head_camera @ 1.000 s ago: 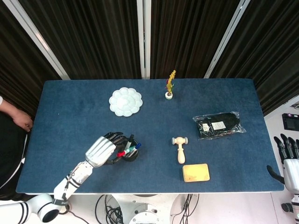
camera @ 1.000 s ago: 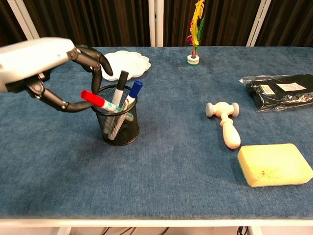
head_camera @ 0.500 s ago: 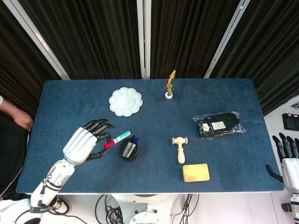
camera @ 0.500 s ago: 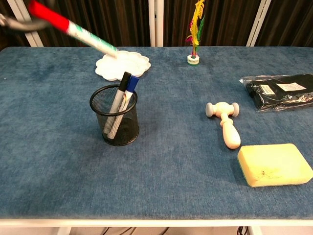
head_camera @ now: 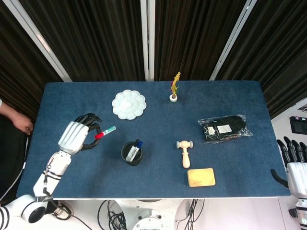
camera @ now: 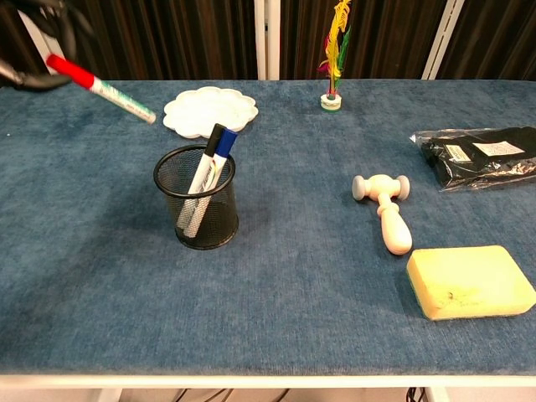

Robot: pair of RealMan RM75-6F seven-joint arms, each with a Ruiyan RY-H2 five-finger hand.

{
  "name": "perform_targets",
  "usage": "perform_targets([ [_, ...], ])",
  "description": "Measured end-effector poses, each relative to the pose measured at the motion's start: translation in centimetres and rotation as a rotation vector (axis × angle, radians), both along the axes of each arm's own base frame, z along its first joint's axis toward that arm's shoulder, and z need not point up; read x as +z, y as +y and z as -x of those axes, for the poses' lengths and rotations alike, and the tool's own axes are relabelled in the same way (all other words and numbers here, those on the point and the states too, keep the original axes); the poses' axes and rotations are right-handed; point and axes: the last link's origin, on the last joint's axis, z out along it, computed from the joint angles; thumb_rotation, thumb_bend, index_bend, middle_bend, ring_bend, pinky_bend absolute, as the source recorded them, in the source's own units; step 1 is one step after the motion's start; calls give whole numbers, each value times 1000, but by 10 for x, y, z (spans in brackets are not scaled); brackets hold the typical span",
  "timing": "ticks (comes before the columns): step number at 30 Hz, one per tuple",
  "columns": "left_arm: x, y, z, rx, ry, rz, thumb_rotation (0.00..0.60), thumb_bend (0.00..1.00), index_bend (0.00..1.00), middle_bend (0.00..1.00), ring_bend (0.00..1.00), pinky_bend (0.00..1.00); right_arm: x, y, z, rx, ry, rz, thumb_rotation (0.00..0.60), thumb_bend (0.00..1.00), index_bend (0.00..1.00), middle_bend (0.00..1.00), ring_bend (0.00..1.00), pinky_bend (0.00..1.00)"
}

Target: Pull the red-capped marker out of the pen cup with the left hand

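Red-capped marker (head_camera: 105, 132) clear of pen cup (head_camera: 131, 154), held aloft near counter (head_camera: 230, 105) left edge. We see left hand (head_camera: 76, 136) fingers (head_camera: 91, 119) grasping its red cap end; white barrel with green print slants free toward palette (head_camera: 129, 104). Risk, we judge: grip sits only on cap, so barrel could swing or slip out. Right hand (head_camera: 293, 160) off counter's right edge, fingers released, holding nothing.

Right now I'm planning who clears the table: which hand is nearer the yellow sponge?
Right. The right hand hangs off the table's right edge, beside the yellow sponge. The left hand, holding the red-capped marker, is across the table.
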Motion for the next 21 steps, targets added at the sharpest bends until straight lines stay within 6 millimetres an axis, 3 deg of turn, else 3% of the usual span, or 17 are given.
perform_targets([
  [6, -28, 12, 27, 76, 16, 29, 600, 405, 592, 283, 173, 287, 1, 0, 0, -4, -2, 0, 600, 148, 0, 0, 0, 0],
  [8, -33, 13, 35, 87, 23, 27, 600, 369, 470, 270, 171, 284, 0, 0, 1, -8, -3, -7, 600, 147, 0, 0, 0, 0],
  [11, -36, 13, 44, 94, 22, 23, 600, 241, 158, 229, 149, 263, 0, 0, 1, -6, -3, -7, 600, 147, 0, 0, 0, 0],
  [13, -34, 12, 47, 93, 9, 13, 600, 186, 61, 212, 123, 237, 0, 0, 0, -3, -3, -3, 600, 148, 0, 0, 0, 0],
  [21, -9, -4, 70, 114, 55, -82, 600, 150, 36, 142, 41, 176, 1, 0, 0, 1, -8, -5, 600, 147, 0, 0, 0, 0],
])
